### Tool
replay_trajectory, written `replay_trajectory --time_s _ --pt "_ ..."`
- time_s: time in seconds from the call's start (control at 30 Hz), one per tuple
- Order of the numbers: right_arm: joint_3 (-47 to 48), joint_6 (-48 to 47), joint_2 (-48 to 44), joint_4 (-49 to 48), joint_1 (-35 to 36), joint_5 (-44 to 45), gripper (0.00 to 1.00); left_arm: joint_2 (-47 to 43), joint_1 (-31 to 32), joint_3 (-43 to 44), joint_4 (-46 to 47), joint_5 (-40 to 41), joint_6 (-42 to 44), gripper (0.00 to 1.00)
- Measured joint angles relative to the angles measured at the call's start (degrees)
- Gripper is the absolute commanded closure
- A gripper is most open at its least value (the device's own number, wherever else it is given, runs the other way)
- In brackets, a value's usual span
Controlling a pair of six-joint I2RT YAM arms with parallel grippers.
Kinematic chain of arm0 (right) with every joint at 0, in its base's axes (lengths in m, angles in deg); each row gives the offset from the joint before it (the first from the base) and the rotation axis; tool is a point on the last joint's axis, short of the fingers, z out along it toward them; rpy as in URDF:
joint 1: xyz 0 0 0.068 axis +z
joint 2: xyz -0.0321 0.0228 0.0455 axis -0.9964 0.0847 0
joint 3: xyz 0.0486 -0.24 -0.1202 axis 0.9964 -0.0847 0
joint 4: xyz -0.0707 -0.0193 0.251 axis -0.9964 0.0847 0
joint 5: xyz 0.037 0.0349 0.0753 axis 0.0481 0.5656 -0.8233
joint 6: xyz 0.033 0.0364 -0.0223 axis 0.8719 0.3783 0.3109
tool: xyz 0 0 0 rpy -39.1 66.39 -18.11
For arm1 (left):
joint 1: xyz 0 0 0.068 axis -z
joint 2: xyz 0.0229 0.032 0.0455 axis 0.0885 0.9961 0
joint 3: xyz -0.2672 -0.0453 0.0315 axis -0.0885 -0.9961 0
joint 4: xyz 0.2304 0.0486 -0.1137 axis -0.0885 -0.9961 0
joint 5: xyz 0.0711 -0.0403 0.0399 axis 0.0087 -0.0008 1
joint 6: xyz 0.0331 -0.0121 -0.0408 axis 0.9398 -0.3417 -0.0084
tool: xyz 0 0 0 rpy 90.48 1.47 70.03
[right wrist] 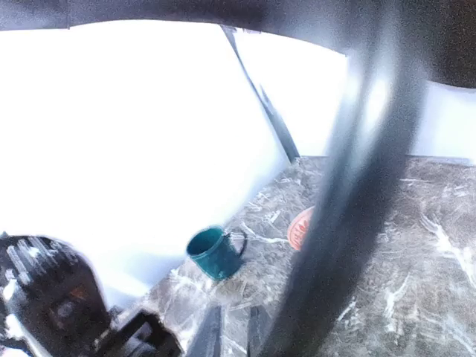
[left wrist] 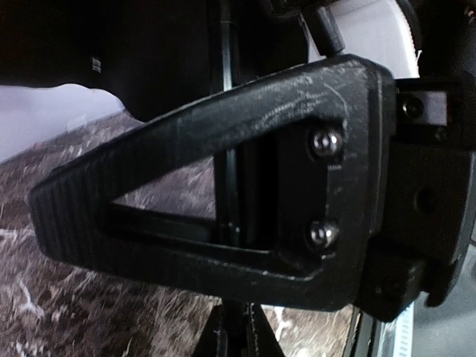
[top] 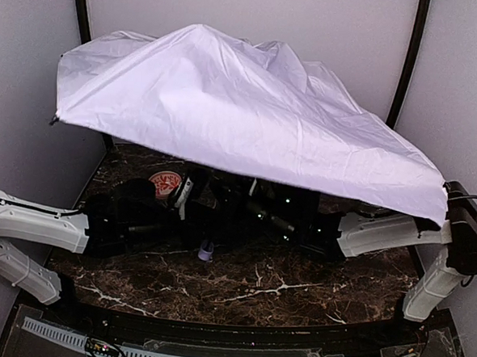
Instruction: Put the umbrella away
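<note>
The umbrella (top: 243,106) stands open, its pale lavender canopy tilted over the back of the table, with its small lavender handle (top: 206,253) down near the marble. Both arms reach under the canopy, and their grippers are lost in the shadow in the top view. In the left wrist view my left gripper (left wrist: 238,338) is shut on the thin black shaft (left wrist: 229,178), which runs up behind a large black triangular finger (left wrist: 223,141) of the other gripper. My right gripper (right wrist: 236,335) shows a narrow gap with bare marble in it. A blurred dark band (right wrist: 349,186) crosses close beside it.
A teal mug (right wrist: 214,253) stands on the dark marble table (top: 256,285) under the canopy. Beside it sits a small red-patterned bowl (right wrist: 301,227), which also shows at the canopy's front edge (top: 165,182). White walls close in the back and sides.
</note>
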Motion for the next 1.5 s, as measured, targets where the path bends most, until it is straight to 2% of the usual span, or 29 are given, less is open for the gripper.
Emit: replay_trajectory --time_s 0.2,0.3,0.43,0.5,0.53,0.6,0.8,0.87,0.9,1.0,1.03,1.07,1.1,1.13,1.2,1.3,1.5 --pt "0.6 0.1 -3.7 2.4 0.3 -0.9 1.00 0.0 0.4 0.0 5.2 -0.2 0.1 1.00" --pt "1.8 0.2 -4.2 4.5 0.2 -1.2 1.00 0.0 0.5 0.0 6.4 -1.2 0.5 0.99" --pt "2.4 -0.7 -4.9 5.2 -0.3 -3.7 1.00 0.1 0.1 -0.1 7.9 -4.4 1.1 0.61" --pt "2.5 -1.6 -5.3 6.1 -1.1 -4.9 1.00 -0.2 0.0 -1.0 9.1 -6.5 1.8 0.46" --pt "2.9 -2.1 -5.6 6.8 -1.8 -6.2 1.00 -0.6 0.0 -1.9 9.9 -7.9 2.0 0.42" --pt "3.8 -3.0 -5.7 7.8 -2.7 -9.5 1.00 -1.3 -0.1 -3.1 10.3 -9.7 2.2 0.37" --pt "7.3 -5.6 -5.7 8.0 -3.4 -22.4 1.00 -1.8 -1.8 -3.5 11.8 -17.6 1.2 0.35" --pt "8.3 -5.9 -5.7 7.6 -3.4 -26.7 1.00 -1.8 -2.4 -3.5 12.5 -19.5 0.7 0.40" --pt "8.9 -6.1 -5.7 7.4 -3.4 -29.0 1.00 -1.8 -2.6 -3.5 12.8 -20.7 0.5 0.48" --pt "9.8 -7.0 -5.7 7.1 -3.4 -33.3 1.00 -1.6 -3.1 -3.3 14.2 -24.3 0.0 0.95" --pt "10.0 -6.7 -5.7 7.2 -3.4 -34.5 1.00 -1.5 -3.1 -3.2 15.2 -25.8 -0.1 1.00" --pt "10.5 -6.5 -5.7 7.8 -3.5 -35.7 1.00 -1.3 -3.3 -3.2 16.3 -26.9 -0.1 1.00" --pt "10.9 -7.2 -5.7 8.0 -3.5 -36.2 0.93 -1.1 -3.6 -3.1 17.1 -27.5 -1.3 1.00" --pt "11.0 -8.2 -5.7 8.2 -3.5 -36.2 0.80 -0.7 -4.0 -3.0 17.4 -27.8 -2.9 1.00" --pt "11.0 -9.1 -5.7 8.4 -3.5 -34.9 0.59 -0.3 -4.2 -3.0 18.4 -28.1 -4.2 1.00" --pt "11.1 -9.6 -5.9 9.2 -3.5 -27.1 0.47 0.0 -3.7 -3.0 18.6 -25.8 -5.5 1.00" --pt "12.0 -12.2 -6.0 8.7 -1.6 -3.9 0.42 1.0 -2.2 -2.9 13.4 -17.1 -5.6 1.00"
